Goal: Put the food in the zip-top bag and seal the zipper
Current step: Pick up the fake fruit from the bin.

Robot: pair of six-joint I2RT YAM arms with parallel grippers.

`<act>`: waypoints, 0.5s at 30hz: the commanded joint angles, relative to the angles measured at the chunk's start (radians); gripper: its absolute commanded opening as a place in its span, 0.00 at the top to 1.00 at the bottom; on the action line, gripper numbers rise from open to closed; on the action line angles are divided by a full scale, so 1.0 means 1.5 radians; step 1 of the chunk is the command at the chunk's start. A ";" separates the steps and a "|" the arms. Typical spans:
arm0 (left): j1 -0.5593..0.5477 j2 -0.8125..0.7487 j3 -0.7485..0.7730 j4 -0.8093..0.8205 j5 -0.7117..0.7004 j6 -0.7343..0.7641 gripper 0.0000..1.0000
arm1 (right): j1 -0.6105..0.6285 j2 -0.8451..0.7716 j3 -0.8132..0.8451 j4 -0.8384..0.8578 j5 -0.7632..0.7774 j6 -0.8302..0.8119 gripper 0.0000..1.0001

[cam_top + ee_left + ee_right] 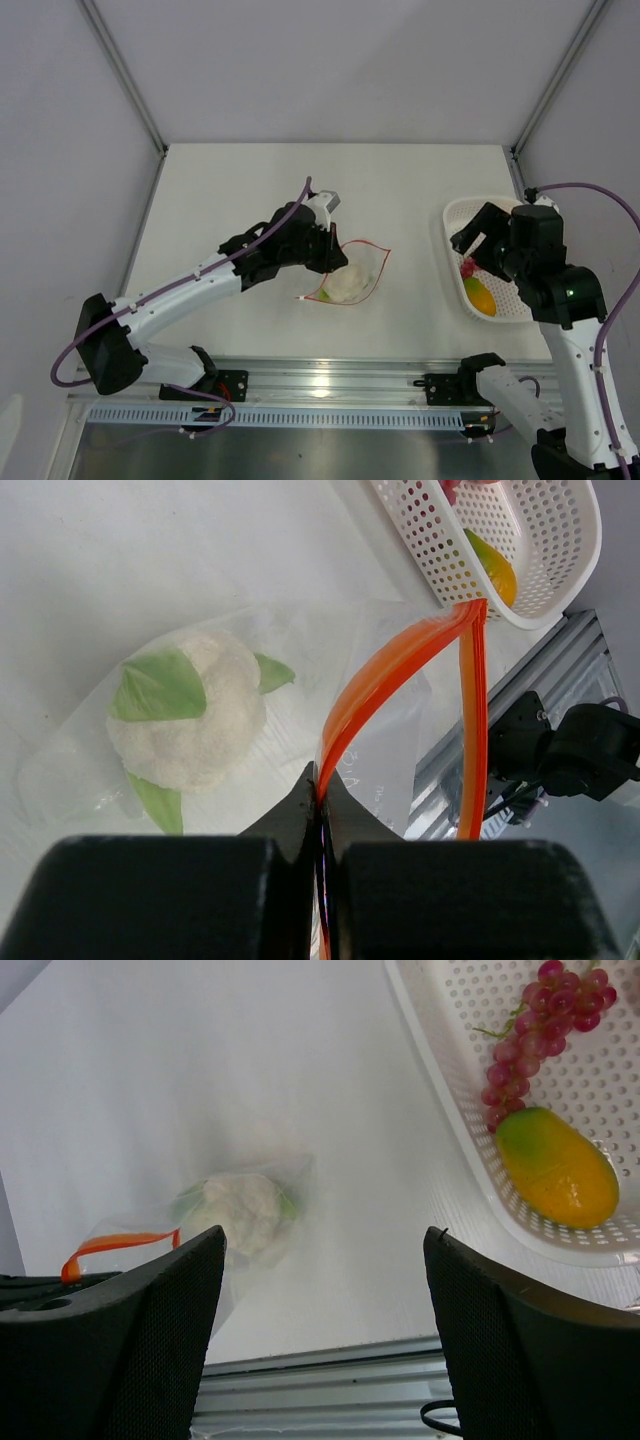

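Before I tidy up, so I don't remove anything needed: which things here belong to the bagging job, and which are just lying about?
Job: zip-top bag, its zipper pinched in the left pincer, cauliflower inside it, grapes, mango, open right pincer.
Lying about: white basket holding grapes and mango; metal rail.

At the table's [250, 190] centre, a bag [372, 262] with a cauliflower [345, 284] inside it; well to its right, at the table edge, a basket [452, 225] holding grapes [535, 1030] behind a mango [558, 1167].

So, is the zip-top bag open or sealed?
Open. The zip-top bag's two orange zipper strips stand apart; the left end effector pinches one edge.
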 commanded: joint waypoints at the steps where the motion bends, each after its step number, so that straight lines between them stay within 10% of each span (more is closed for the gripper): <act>1: 0.016 -0.003 0.032 0.018 0.015 0.017 0.99 | -0.038 0.009 0.002 -0.001 -0.023 -0.010 0.18; 15: 0.048 -0.034 0.020 0.013 0.024 0.033 0.99 | -0.298 0.029 -0.107 0.029 -0.030 -0.049 0.18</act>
